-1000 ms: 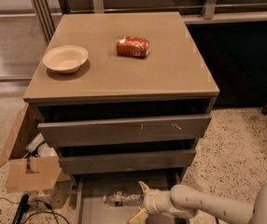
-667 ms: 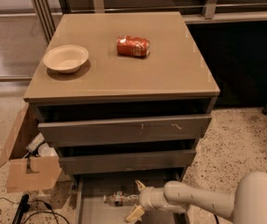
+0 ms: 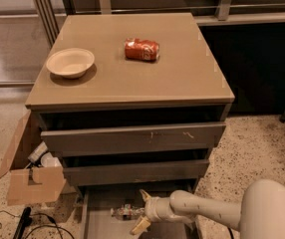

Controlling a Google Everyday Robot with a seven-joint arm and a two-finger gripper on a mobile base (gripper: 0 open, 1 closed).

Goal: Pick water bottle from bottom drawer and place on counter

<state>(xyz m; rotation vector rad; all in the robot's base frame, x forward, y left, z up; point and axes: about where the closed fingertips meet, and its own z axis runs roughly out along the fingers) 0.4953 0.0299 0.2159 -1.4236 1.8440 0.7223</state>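
Speckled terrazzo floor [image 3: 254, 151]. Claw [image 3: 140, 211] low in bottom drawer [image 3: 100, 225], tan fingers spread open at end of water bottle [image 3: 124, 212], clear plastic, lying flat. Smooth tan worktop [image 3: 182, 78] above: red soda can [image 3: 141, 49] on side, round beige bowl [image 3: 70, 62].

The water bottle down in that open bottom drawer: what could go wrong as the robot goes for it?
The water bottle lies on its side, so it may roll away from the open gripper beside it. The bottom drawer sits under the middle drawer's front, which a straight lift could hit. On the counter, a careless placement might bump the soda can.
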